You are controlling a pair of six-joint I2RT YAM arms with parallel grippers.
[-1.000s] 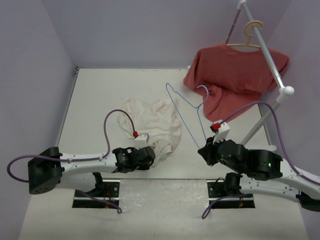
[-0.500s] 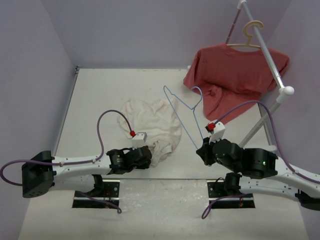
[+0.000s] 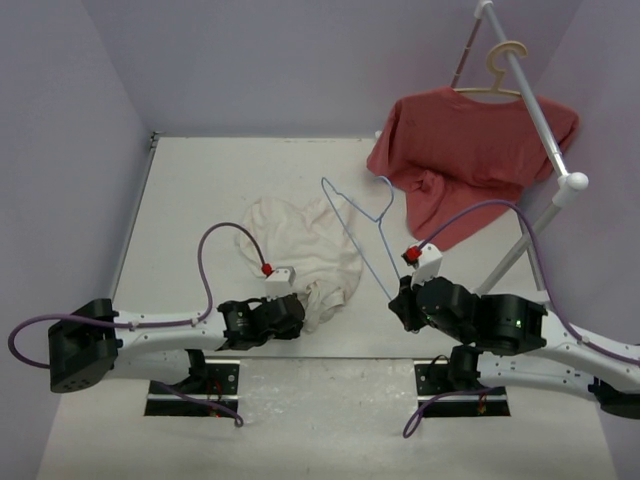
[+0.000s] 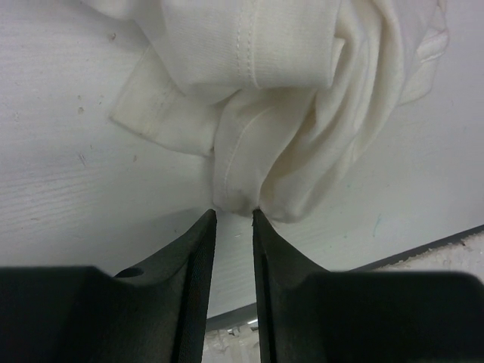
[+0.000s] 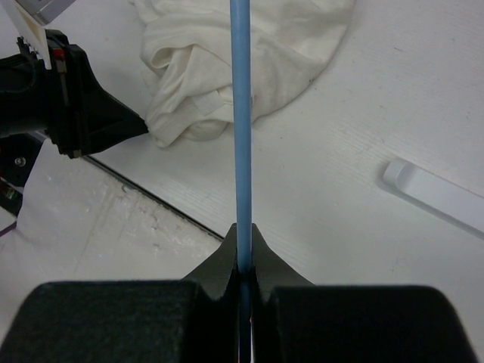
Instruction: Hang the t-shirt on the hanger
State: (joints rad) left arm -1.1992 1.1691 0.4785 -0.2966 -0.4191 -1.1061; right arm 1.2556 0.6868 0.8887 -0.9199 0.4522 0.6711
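Top external view: the t-shirt (image 3: 300, 245) lies crumpled on the desk (image 3: 200, 190) ahead of the left arm. The left hand (image 4: 233, 215) pinches a fold at the shirt's near edge between narrowly parted fingers. The right hand (image 5: 242, 238) is clamped on the hanger (image 5: 240, 113), which slants up just right of the t-shirt, hook at its far end.

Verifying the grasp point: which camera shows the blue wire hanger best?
Top external: the whole hanger is visible, triangle and hook. Right wrist shows only one straight wire running up from the shut right claw. Left wrist shows none of it.
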